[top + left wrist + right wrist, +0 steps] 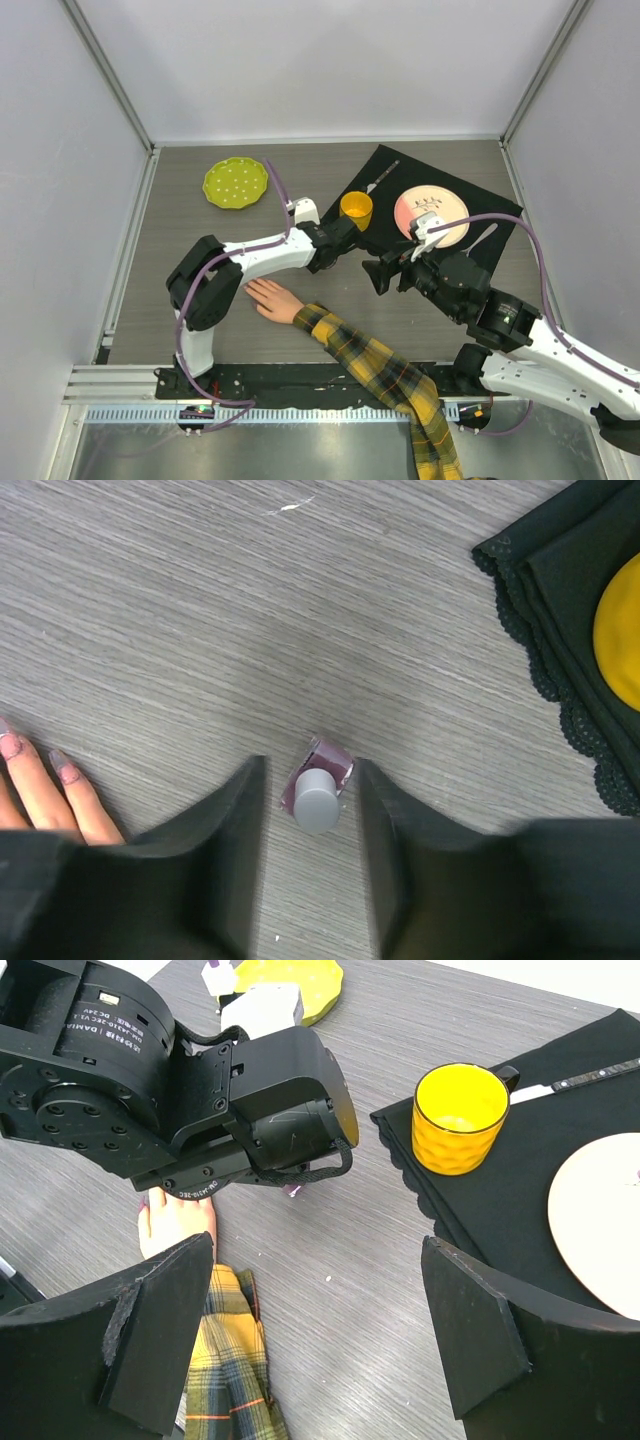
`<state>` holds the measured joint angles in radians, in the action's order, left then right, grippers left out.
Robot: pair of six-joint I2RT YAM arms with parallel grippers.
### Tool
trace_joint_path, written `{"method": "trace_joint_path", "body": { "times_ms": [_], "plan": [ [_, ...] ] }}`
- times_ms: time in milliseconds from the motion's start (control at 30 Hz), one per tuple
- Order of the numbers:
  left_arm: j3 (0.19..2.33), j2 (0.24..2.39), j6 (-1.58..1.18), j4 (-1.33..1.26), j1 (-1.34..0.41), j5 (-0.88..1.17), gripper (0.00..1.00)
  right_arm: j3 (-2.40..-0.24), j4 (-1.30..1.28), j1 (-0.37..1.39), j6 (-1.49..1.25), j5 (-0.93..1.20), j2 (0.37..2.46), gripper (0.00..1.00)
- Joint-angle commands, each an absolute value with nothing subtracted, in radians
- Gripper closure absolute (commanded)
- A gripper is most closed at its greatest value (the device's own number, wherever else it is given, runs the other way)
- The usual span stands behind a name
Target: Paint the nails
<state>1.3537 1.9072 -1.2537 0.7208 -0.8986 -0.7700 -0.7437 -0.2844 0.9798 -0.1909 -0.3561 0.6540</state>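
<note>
- The left claw (312,768) was parted around a small polish bottle (320,780) with mauve contents and a pale grey cap, its grey cap turned toward the wrist camera. A thin gap showed on each side, so neither finger pressed it.
- The bottle sat on the grey wood-grain worktop (200,610), near the scalloped edge of a black cloth (540,600).
- The nails (62,767) lay at the lower left of the left wrist view, on the fingertips of the mannequin hand (270,298). The two visible nails looked tinted mauve.
- That hand lay flat on the worktop beside the left arm, and its plaid sleeve (380,370) ran toward the near edge.
- The right claw (315,1250) was spread wide and held nothing, hanging over the worktop beside the cloth.
- On the cloth stood a yellow mug (458,1118) and a pink plate (432,215); a green plate (236,182) lay well apart.
</note>
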Motion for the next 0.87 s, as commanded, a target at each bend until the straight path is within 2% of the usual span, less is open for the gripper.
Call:
{"method": "trace_joint_path", "body": {
  "times_ms": [0,233,367,433,467,567,633,833],
  "plan": [
    [1.376,1.87,-1.267,0.736,-0.897,-0.808,0.47,-0.744,-0.232,0.98,-0.204,-0.357,0.64,0.1],
    [1.44,1.775,-1.181,0.784,-0.897,-0.83,0.27,-0.744,-0.23,0.98,-0.203,-0.365,0.638,0.1],
    [1.526,1.63,-0.97,0.755,-0.896,-0.783,0.21,-0.756,-0.265,0.98,-0.215,-0.475,0.652,0.1],
    [1.516,1.554,-0.875,0.695,-0.896,-0.726,0.2,-0.816,-0.361,0.98,-0.245,-0.541,0.672,0.1],
    [1.503,1.502,-0.815,0.611,-0.894,-0.644,0.13,-0.877,-0.403,0.98,-0.259,-0.586,0.698,0.09],
    [1.473,1.321,-0.666,0.511,-0.896,-0.45,0.0,-0.974,-0.523,0.98,-0.308,-0.629,0.715,0.05],
    [1.471,1.2,-0.606,0.488,-0.894,-0.376,0.0,-1.018,-0.581,0.98,-0.339,-0.63,0.707,0.01],
    [1.479,0.925,-0.545,0.525,-0.894,-0.29,0.0,-1.136,-0.635,0.98,-0.379,-0.595,0.624,0.0]
  ]
}}
